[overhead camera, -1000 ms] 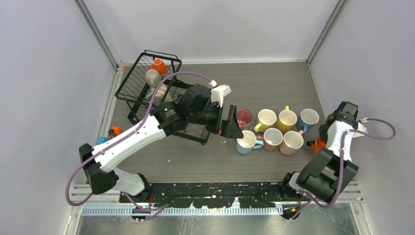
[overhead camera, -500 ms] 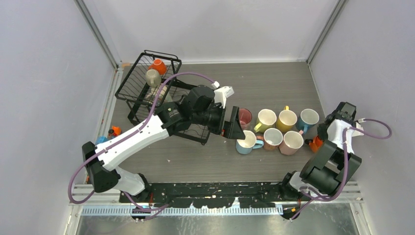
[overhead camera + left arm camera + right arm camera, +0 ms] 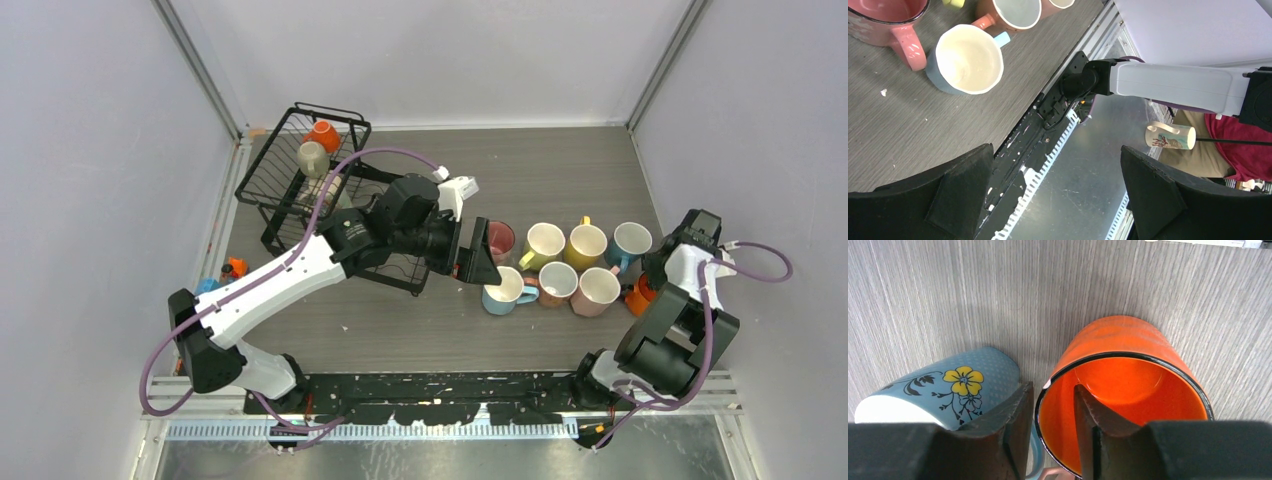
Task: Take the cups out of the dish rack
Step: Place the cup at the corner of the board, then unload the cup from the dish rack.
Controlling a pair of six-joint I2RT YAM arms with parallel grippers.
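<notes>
Right fingers, narrowly parted, straddle the rim of the glossy orange ceramic mug standing on the grey worktop at right, well apart from the far-left black wire dish rack. Left fingers gape wide, empty.

Grey wood-grain table, pale walls
</notes>
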